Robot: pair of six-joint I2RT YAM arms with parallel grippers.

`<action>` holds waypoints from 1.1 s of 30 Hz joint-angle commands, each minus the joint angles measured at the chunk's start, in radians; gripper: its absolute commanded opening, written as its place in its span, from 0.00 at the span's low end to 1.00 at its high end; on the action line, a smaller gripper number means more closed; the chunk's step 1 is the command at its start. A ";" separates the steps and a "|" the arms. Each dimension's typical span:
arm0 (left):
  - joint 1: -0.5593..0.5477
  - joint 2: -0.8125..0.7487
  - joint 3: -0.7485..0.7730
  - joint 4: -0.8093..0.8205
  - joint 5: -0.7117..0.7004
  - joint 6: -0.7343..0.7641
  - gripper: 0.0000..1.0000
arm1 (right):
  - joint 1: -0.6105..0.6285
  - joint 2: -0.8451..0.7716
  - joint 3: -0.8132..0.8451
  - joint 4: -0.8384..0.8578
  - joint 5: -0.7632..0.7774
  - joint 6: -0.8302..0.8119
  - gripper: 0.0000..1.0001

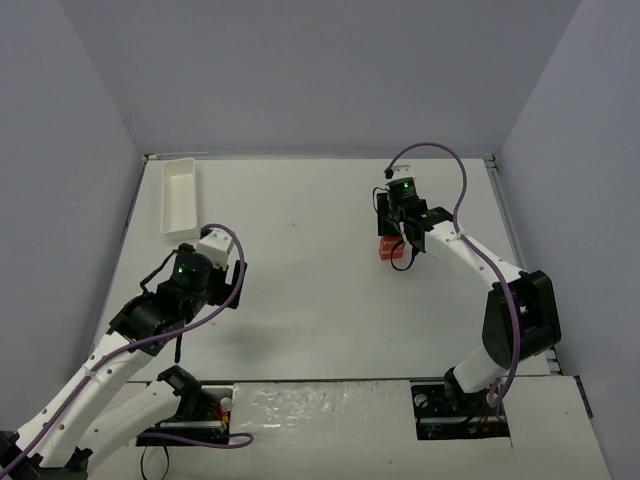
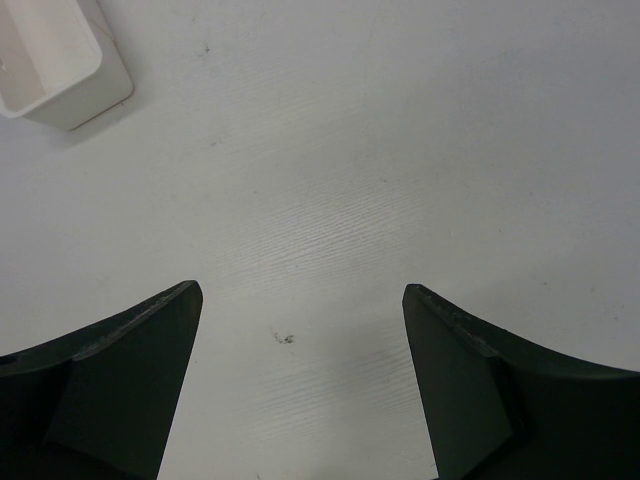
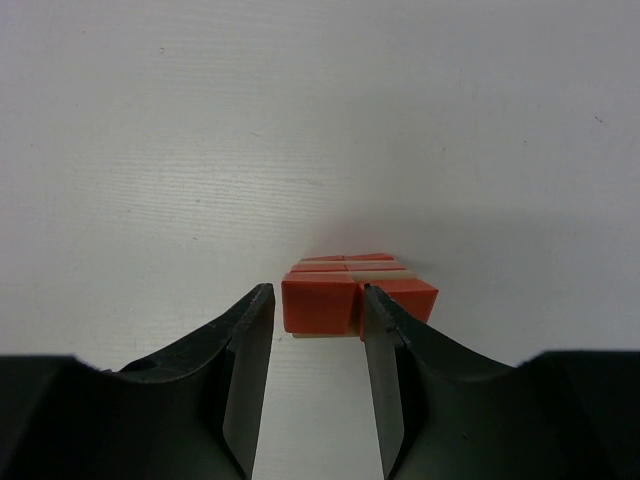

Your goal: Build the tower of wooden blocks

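The wood block tower (image 3: 372,268) is a tall stack of red cubes with pale tan layers between them, standing on the white table right of centre (image 1: 386,251). My right gripper (image 3: 315,292) reaches down to it (image 1: 397,238). Its jaws are slightly apart, loosely either side of the nearest red cube (image 3: 320,306). A thin gap shows on the cube's left side, and the right finger (image 3: 385,380) sits at the cube's edge. My left gripper (image 2: 300,300) hovers wide open over bare table at the left (image 1: 210,245), holding nothing.
A long white tray (image 1: 165,205) lies at the back left, its corner showing in the left wrist view (image 2: 95,100). Grey walls close in the table on three sides. Both arm bases sit at the near edge.
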 commanded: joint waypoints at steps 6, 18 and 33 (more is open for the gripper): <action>0.007 -0.002 0.031 0.051 0.006 0.011 0.79 | 0.023 -0.048 0.016 0.044 0.075 -0.019 0.51; 0.006 -0.003 0.030 0.052 0.007 0.010 0.79 | 0.023 -0.097 -0.003 0.045 0.109 -0.010 0.84; 0.006 -0.002 0.030 0.051 0.008 0.009 0.79 | -0.020 -0.053 -0.019 0.050 0.054 0.019 0.92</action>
